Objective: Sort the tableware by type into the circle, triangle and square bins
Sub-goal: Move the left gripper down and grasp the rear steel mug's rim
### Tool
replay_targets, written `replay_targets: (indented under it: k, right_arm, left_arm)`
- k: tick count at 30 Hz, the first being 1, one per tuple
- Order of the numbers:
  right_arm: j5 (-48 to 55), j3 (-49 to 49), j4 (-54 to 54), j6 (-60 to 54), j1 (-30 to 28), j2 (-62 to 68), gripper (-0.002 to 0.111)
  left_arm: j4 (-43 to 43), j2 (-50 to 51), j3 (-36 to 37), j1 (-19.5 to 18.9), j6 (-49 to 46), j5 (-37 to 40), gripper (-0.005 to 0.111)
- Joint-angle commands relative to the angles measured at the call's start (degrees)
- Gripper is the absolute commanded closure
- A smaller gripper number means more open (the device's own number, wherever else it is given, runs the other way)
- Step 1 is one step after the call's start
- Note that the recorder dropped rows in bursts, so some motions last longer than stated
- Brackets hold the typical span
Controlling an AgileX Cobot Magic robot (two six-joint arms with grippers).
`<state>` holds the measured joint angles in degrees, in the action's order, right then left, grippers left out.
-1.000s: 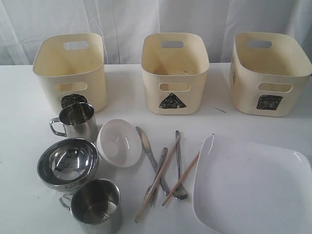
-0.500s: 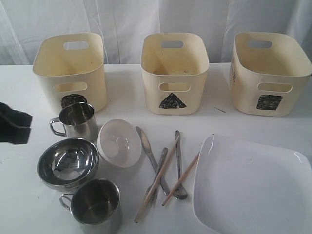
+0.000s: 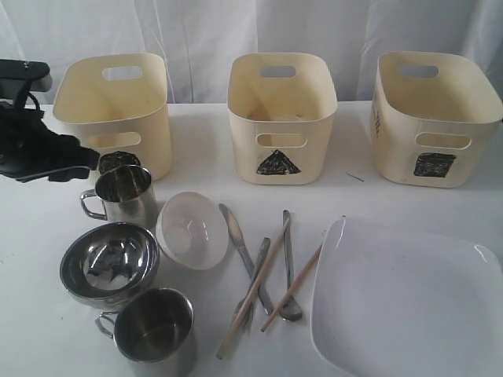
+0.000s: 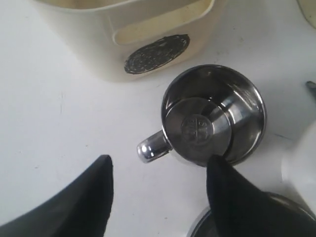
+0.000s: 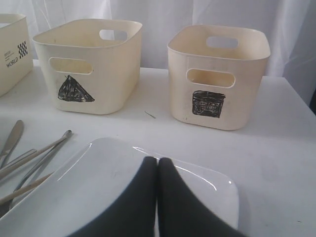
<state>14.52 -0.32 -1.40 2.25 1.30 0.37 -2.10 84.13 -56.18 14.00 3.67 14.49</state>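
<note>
Three cream bins stand along the back: circle bin (image 3: 114, 102) (image 4: 123, 24), triangle bin (image 3: 281, 110) (image 5: 89, 64), square bin (image 3: 436, 110) (image 5: 217, 74). In front of the circle bin is a steel mug (image 3: 126, 192) (image 4: 212, 116). Nearer lie a steel bowl (image 3: 110, 263), a second mug (image 3: 153, 330) and a small white bowl (image 3: 192, 229). Steel cutlery (image 3: 238, 239) and wooden chopsticks (image 3: 263, 271) lie in the middle. The white square plate (image 3: 409, 298) (image 5: 89, 182) sits at the right. My left gripper (image 3: 78, 163) (image 4: 158, 165) hangs open just left of the far mug, by its handle. My right gripper (image 5: 158, 160) is shut and empty short of the plate.
A white curtain hangs behind the table. A small dark sliver (image 3: 355, 177) lies between the triangle and square bins. The steel bowl's rim sits close under one left finger (image 4: 232, 197).
My left arm came in from the left edge and moved down and right until its open fingers reached the far mug. No tableware has moved.
</note>
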Motion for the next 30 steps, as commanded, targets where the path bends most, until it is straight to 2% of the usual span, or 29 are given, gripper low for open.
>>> replay_targets:
  k: [1,7,13,30]
  right_arm:
    - [-0.44,0.32,-0.08,0.15,-0.20,-0.37,0.108]
    - [-0.44,0.32,-0.08,0.15,-0.20,-0.37,0.108]
    - [-0.44,0.32,-0.08,0.15,-0.20,-0.37,0.108]
    - [-0.44,0.32,-0.08,0.15,-0.20,-0.37,0.108]
  left_arm:
    - [-3.61,1.94,-1.87,-0.02,1.73,-0.20,0.047]
    - [-4.01,4.38,-1.87,-0.02,1.30,-2.78,0.046]
    - [-3.79,8.76,-1.92,-0.02,0.01,-3.09,0.031]
    - [-3.51,15.35,-8.76,0.22,-2.81,-3.49,0.031]
